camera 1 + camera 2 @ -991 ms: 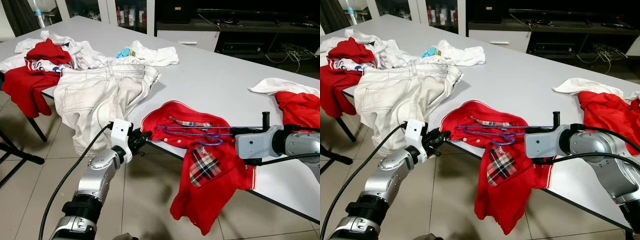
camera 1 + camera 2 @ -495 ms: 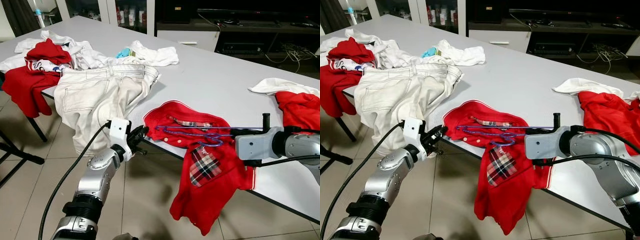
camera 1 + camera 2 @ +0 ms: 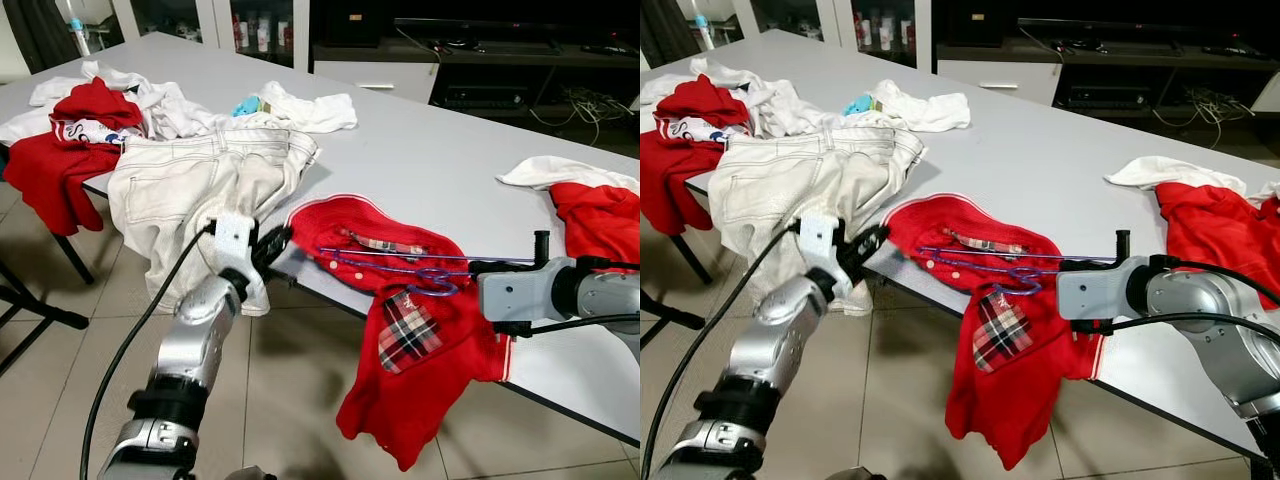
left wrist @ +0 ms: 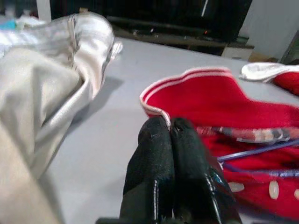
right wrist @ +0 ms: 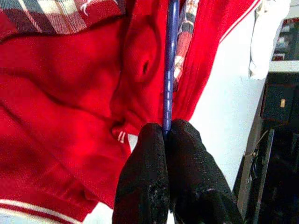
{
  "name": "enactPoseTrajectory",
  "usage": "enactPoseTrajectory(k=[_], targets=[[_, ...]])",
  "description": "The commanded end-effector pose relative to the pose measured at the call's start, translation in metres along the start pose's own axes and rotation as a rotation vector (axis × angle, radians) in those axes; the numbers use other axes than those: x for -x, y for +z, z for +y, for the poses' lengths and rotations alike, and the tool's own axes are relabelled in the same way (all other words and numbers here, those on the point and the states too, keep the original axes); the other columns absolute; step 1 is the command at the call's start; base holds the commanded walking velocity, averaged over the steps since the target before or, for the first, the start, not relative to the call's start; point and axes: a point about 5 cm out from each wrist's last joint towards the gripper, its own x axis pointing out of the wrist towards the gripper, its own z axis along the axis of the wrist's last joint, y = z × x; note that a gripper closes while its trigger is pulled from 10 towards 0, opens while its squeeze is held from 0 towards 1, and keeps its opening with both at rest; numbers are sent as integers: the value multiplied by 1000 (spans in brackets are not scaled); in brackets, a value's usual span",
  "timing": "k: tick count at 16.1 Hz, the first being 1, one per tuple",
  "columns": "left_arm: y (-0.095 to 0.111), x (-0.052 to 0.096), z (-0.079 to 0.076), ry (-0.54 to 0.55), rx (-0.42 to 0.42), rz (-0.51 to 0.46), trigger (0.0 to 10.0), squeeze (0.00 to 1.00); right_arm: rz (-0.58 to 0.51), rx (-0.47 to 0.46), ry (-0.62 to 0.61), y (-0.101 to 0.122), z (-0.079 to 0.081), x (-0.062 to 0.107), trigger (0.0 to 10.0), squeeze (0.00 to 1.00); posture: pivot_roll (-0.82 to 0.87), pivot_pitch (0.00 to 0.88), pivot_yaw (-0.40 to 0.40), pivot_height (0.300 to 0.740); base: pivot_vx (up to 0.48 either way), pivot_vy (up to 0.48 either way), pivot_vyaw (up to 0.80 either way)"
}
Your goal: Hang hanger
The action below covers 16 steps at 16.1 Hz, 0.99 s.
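table [image 3: 450,140] | red shirt [image 3: 420,340] | pale trousers [image 3: 190,190] | heaped clothes [image 3: 90,110]

hanger [image 3: 400,262] on shirt [image 3: 410,330] draped over table [image 3: 440,160] edge, trousers [image 3: 190,190] left

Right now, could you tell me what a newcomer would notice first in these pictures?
A red shirt spills over the white table's near edge, a blue hanger lying on it. The right gripper is shut on the hanger's end, while the left gripper pinches the shirt's striped hem.
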Motion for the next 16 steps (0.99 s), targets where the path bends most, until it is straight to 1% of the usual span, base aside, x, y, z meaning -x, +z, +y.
enactPoseTrajectory(k=[1, 4, 7, 8, 9, 10, 11, 12, 13, 14, 16], targets=[[10, -3, -1, 3, -19, -40, 0, 0, 19, 2, -21, -2, -2, 4, 10000, 0, -70, 0, -12, 740, 0, 0, 0], [15, -4, -4, -7, -35, -59, 0, 0, 40, -55, -84, -3, -5, 4, 10000, 0, -67, 0, -15, 740, 0, 0, 0], [22, -4, -6, -16, -71, -93, 0, 0, 46, -100, -110, -2, -7, 2, 10000, 0, -69, 0, -13, 740, 0, 0, 0], [33, -7, -9, -20, -118, -143, 0, 0, 41, -119, -116, 1, -12, 4, 10000, 0, -72, 0, -13, 740, 0, 0, 0], [37, -8, -10, -20, -128, -157, 0, 0, 43, -118, -113, 0, -13, 5, 10000, 0, -72, 0, -13, 740, 0, 0, 0], [49, -11, -11, -14, -157, -210, 0, 0, 50, -126, -100, -1, -15, 6, 10000, 0, -71, 0, -14, 740, 0, 0, 0], [54, -12, -12, -14, -167, -229, 0, 0, 50, -129, -94, -1, -16, 7, 10000, 0, -71, 0, -14, 740, 0, 0, 0], [65, -14, -14, -18, -183, -271, 0, 0, 53, -135, -86, 0, -18, 8, 10000, 0, -69, 0, -15, 740, 0, 0, 0], [72, -15, -15, -23, -192, -297, 0, 0, 52, -139, -82, 0, -20, 9, 10000, 0, -68, 0, -16, 740, 0, 0, 0], [79, -17, -18, -35, -223, -318, 0, 0, 42, -141, -69, 3, -22, 9, 10000, 0, -66, 0, -16, 740, 0, 0, 0], [86, -19, -23, -67, -275, -339, 0, 0, 21, -143, -47, 9, -24, 7, 10000, 0, -67, 0, -15, 740, 0, 0, 0]])
